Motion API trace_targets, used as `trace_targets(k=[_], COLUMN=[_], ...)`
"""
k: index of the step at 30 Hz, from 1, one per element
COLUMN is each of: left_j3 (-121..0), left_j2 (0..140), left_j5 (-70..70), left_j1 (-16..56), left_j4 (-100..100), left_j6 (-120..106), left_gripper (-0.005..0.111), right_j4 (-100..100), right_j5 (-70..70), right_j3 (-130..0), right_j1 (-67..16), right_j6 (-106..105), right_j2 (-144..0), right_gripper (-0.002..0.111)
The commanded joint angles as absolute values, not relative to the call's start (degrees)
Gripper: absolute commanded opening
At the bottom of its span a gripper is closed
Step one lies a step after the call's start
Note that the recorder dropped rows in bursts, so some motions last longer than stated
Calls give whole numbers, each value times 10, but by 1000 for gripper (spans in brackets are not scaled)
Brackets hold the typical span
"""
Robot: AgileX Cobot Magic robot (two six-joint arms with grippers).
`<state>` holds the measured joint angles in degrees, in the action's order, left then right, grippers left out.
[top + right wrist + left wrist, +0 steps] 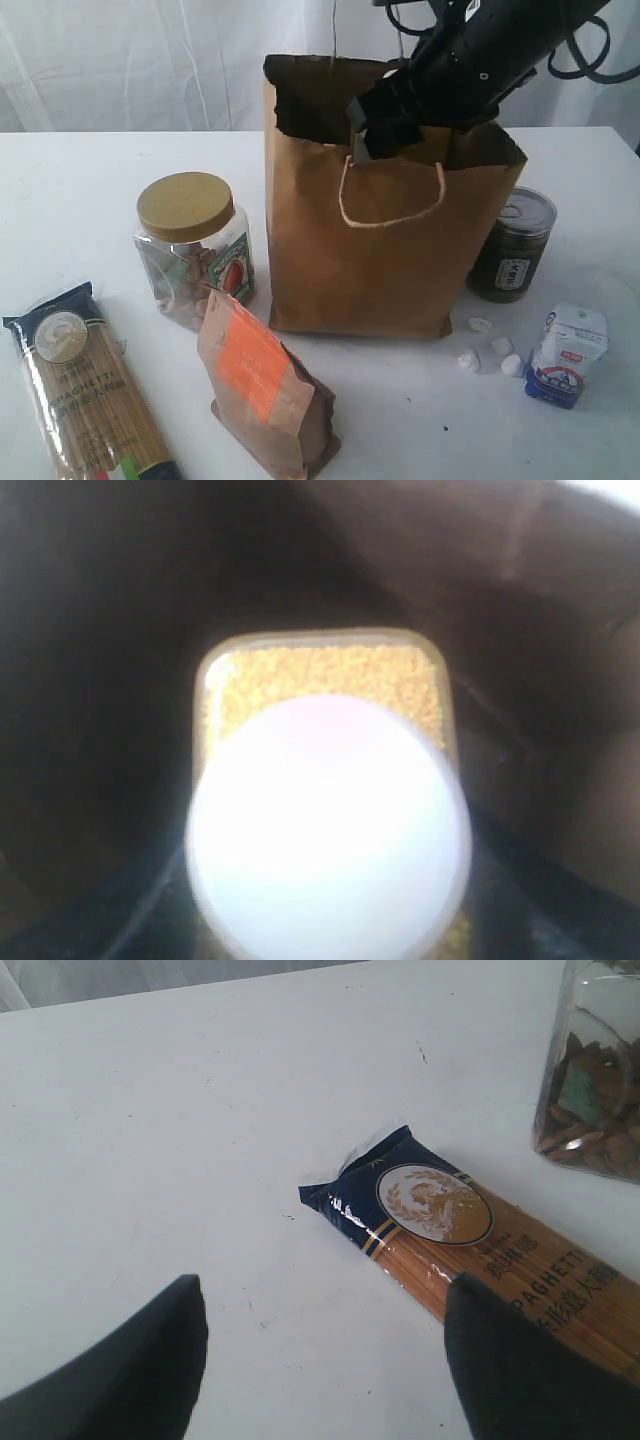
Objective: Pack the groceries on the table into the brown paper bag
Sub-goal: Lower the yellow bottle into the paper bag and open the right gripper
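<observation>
The brown paper bag (370, 250) stands upright mid-table. My right arm reaches down into its mouth, and its gripper (325, 905) is shut on the white-capped yellow bottle (325, 675) inside the bag's dark interior. On the table (80, 200) lie the tan-lidded clear jar (195, 250), the blue-ended spaghetti packet (85, 385), the orange-labelled brown pouch (262, 385), the metal-lidded dark jar (513, 245) and the small white-blue packet (567, 355). My left gripper (325, 1295) hangs open over bare tabletop beside the spaghetti packet's (470, 1250) blue end, holding nothing.
Several tiny white lumps (490, 352) lie between the bag and the white-blue packet. A white curtain hangs behind the table. The clear jar (595, 1080) stands just beyond the spaghetti in the left wrist view.
</observation>
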<state>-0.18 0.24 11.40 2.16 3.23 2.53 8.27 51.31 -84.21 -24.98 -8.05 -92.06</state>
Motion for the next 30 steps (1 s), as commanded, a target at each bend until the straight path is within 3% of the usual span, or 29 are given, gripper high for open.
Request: trace_targets(k=[1,16,23,28,30], left_j3=[0,0,0,0,0], left_j2=[0,0,0,0,0], left_j5=[112,112,112,112,112], left_j1=[27,27,27,27,27], left_j4=[35,35,35,35,35], left_j6=[25,25,25,25,25], left_gripper=[70,70,70,70,70], right_j4=[93,41,40,44,46], right_j5=[484,461,488,498,503], right_j3=[-846,-846,-846,-846,-846], right_j1=[-245,-246,-246,-246,-246], right_j6=[-57,59,59,57,57], right_j2=[-913,-956,-964,-964,-964], right_gripper=[0,2,43,57,68])
